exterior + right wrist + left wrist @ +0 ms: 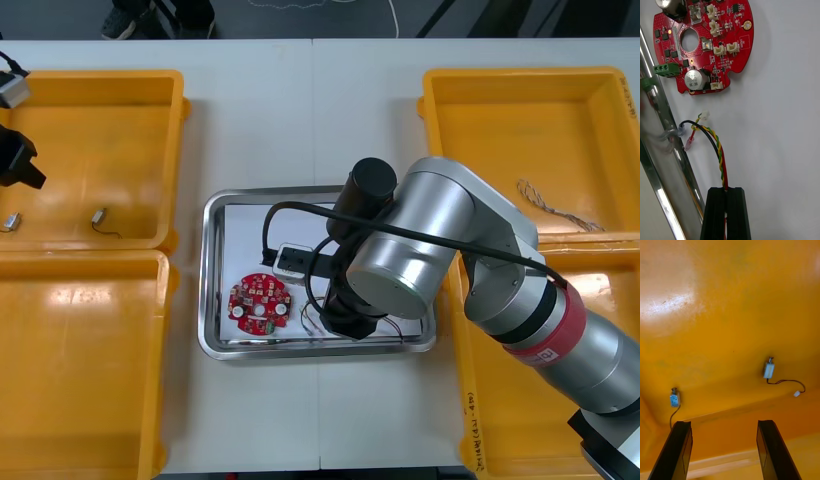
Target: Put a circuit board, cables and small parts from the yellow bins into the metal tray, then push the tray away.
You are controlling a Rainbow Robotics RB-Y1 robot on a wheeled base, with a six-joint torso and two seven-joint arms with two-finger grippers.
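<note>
1. Inside the tray (207, 270), the right fingers (717, 210) are gripping the cable (720, 157) near the board (700, 45); lifting unopened is risking pulling it out.
2. Over a left bin (100, 130), the left fingers (681, 442) are hanging open above two parts (768, 370).

Almost nothing here is actually legible, tbh. The board (700, 41) has tiny white markings next to its components, and its round silver part (693, 79) has some dark print on top, but I can only make out a few characters of that print. There's a small white label (547, 352) at the red band (540, 322) on the right arm (450, 240), too small to read. The near right bin (468, 420) has dark scribbles along its rim, also unreadable.
</note>
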